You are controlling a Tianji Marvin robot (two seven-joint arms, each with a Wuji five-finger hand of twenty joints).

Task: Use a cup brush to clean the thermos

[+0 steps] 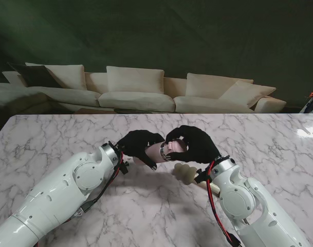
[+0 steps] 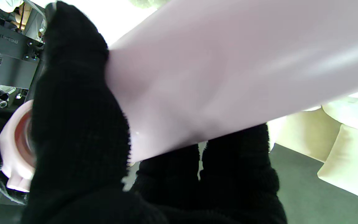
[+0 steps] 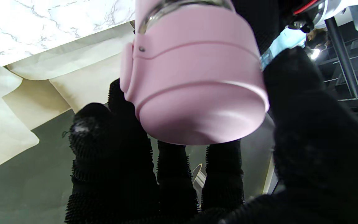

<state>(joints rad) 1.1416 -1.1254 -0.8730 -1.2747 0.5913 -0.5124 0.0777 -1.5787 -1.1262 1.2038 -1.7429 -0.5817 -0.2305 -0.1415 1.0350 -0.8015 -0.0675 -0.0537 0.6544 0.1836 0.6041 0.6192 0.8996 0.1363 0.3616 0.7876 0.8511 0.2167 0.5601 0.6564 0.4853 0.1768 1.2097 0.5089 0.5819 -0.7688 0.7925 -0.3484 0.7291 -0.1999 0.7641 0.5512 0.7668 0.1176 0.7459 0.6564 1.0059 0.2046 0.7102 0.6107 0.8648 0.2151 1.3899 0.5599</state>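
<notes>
Stand view: the black-gloved left hand (image 1: 138, 145) grips the pale pink cylindrical thermos (image 1: 155, 152) body, while the black-gloved right hand (image 1: 195, 144) clasps its pink lid (image 3: 194, 77); a cream cup brush (image 1: 188, 172) lies just beneath the right hand on the marble tabletop (image 1: 53, 139).

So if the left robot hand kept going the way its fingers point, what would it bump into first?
Probably nothing new: the left robot hand already wraps the pale pink cylindrical thermos, so that body blocks it at once.
</notes>
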